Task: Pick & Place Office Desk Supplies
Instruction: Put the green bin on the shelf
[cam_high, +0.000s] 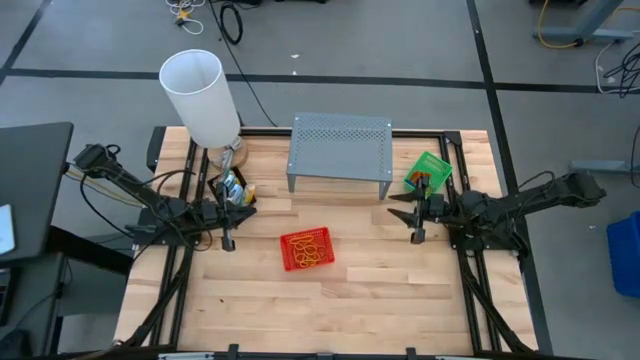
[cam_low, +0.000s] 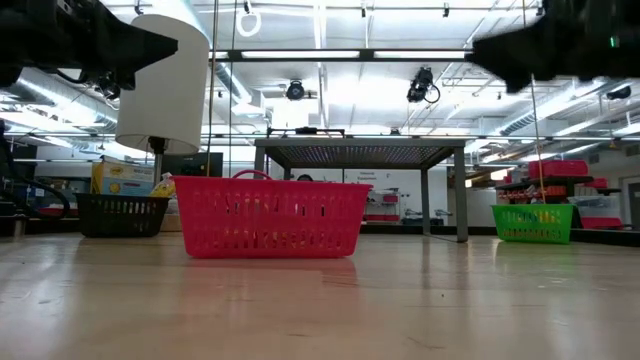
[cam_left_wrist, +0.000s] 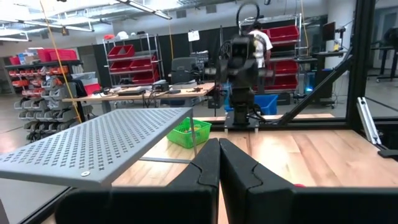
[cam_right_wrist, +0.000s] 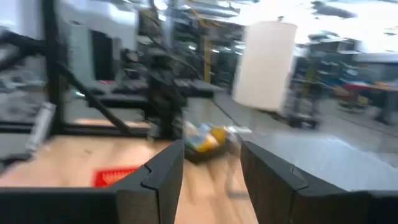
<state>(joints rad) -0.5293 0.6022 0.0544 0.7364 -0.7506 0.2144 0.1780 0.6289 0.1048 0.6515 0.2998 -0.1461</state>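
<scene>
red tray (cam_high: 307, 250): bench centre, long axis slightly skewed to bench edge, orange bands inside | green tray (cam_high: 428, 171): beside right tool, tilted | left tool (cam_high: 228, 241): clenched, empty | right tool (cam_high: 417, 236): released, empty

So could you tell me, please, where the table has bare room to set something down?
The near strip of the table, below the red tray, is bare. The far side is crowded: lampshade, black box, grey stand, green tray.
</scene>
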